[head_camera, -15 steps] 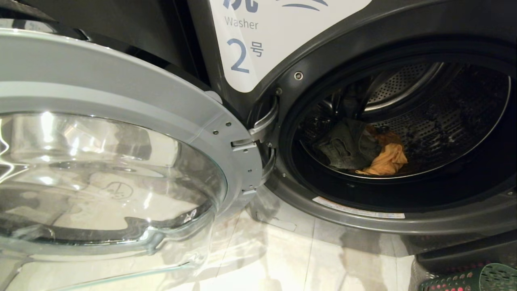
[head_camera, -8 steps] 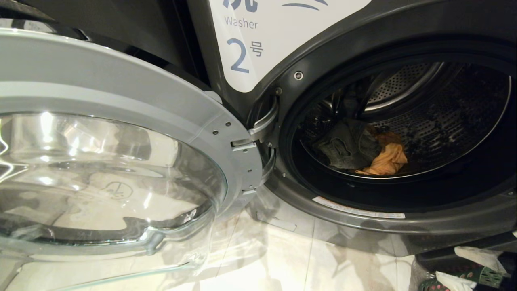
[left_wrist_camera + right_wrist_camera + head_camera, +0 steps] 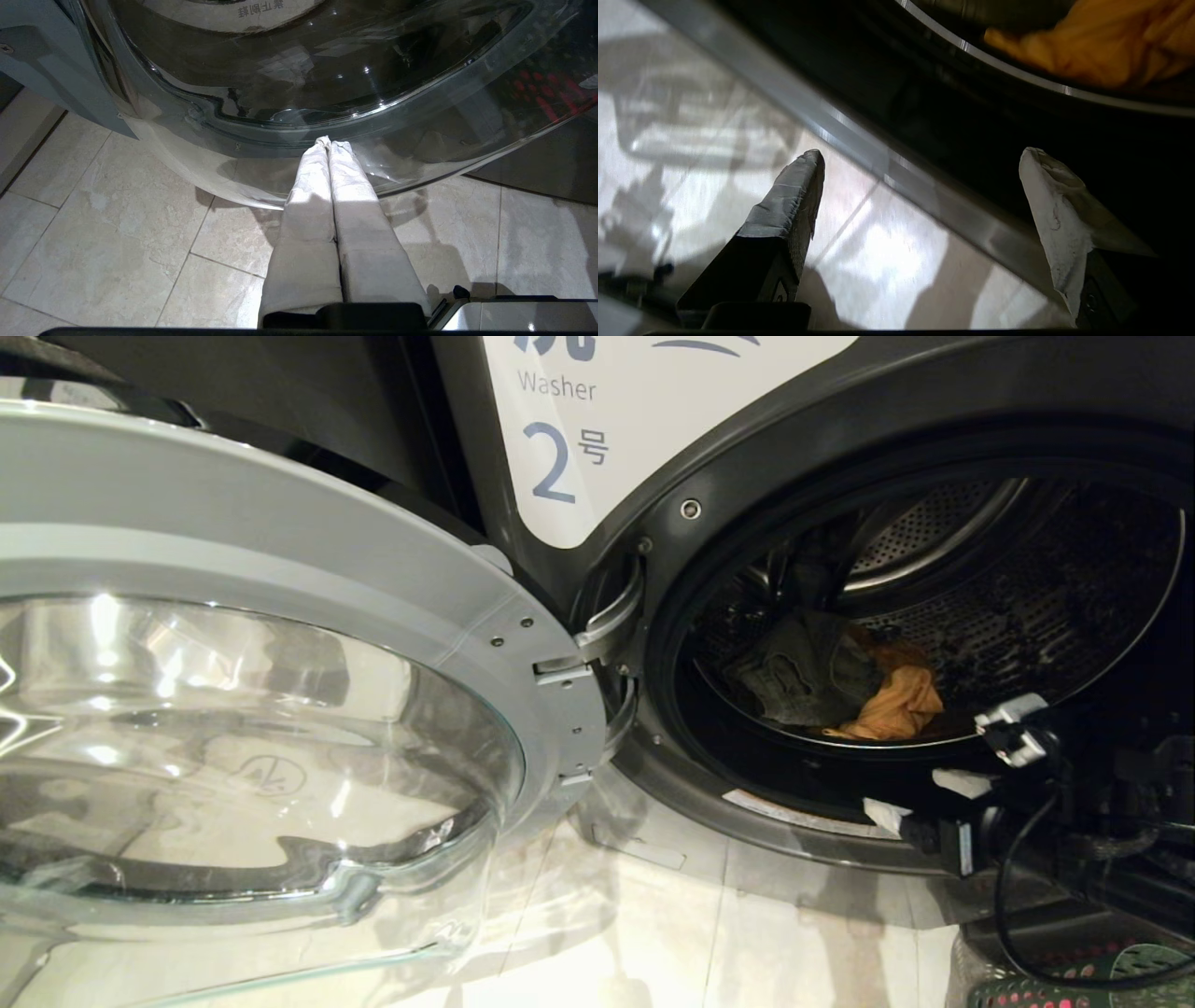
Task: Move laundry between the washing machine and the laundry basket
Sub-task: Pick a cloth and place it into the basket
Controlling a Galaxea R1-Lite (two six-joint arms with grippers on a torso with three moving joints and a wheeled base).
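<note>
Head view. The washing machine (image 3: 709, 448) carries a white label (image 3: 597, 420) reading "Washer" and a large "2" followed by a Chinese character. Its round glass door (image 3: 252, 709) stands swung fully open to the left, hinged beside the drum opening. Inside the drum (image 3: 1027, 588) lie two garments of the laundry, a dark grey garment (image 3: 803, 667) and an orange-yellow garment (image 3: 901, 695), touching each other, the orange one on the right. A white sticker sits on the lower rim of the opening; its print is too small to read. The right gripper (image 3: 924, 800) is at the lower right, in front of the bottom lip of the opening, with its white-wrapped tips apart and nothing between them. A black cable loops below its arm. A corner of the green laundry basket (image 3: 1120, 971) shows at the bottom right edge, with red-pink showing through its holes.

Left wrist view. The left gripper (image 3: 329, 142) has its white-wrapped fingers (image 3: 313, 186) pressed flat together, empty, with the tips at or just short of the lower edge of the door glass, above a tiled floor (image 3: 117, 233). Mirrored Chinese writing shows through the glass; it is not legible.

Right wrist view. The right gripper's fingers (image 3: 794, 196) are spread wide and hold nothing. Between them run the floor and the grey lip of the washer. The orange-yellow garment lies beyond, well apart from the tips.
</note>
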